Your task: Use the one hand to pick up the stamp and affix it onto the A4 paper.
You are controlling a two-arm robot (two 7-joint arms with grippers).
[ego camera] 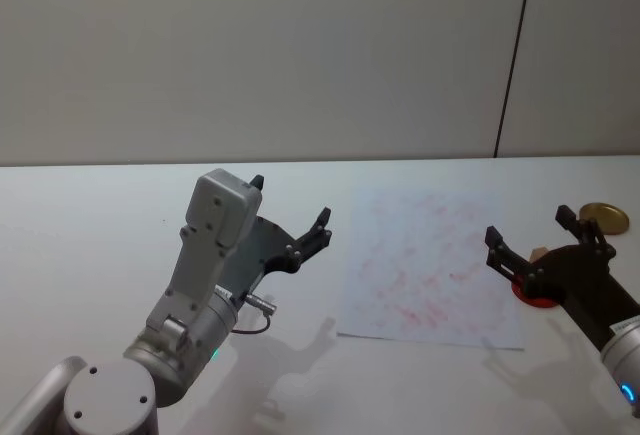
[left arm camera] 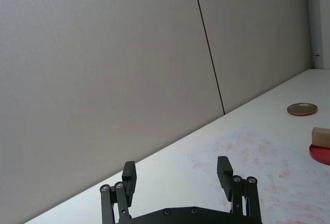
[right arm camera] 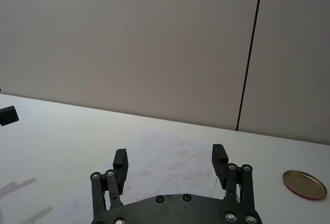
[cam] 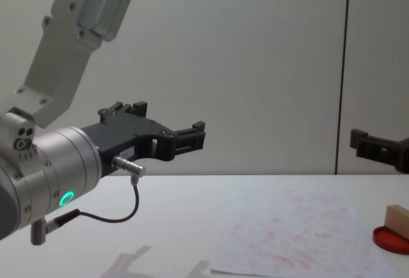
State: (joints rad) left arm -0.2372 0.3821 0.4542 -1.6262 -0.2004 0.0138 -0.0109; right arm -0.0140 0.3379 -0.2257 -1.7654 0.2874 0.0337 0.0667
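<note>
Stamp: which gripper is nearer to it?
Right. The right gripper hangs open above the stamp, by the right edge of the A4 paper; the left gripper, also open, is off its left side.

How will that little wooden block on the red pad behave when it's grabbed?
The stamp looks like solid wood, so probably stiff and light. Its flat sides should grip well and not roll. Sitting on the red ink pad, it might stick slightly at lift-off.

Bright even light; soft grey shadows on table (ego camera: 90,225).
</note>
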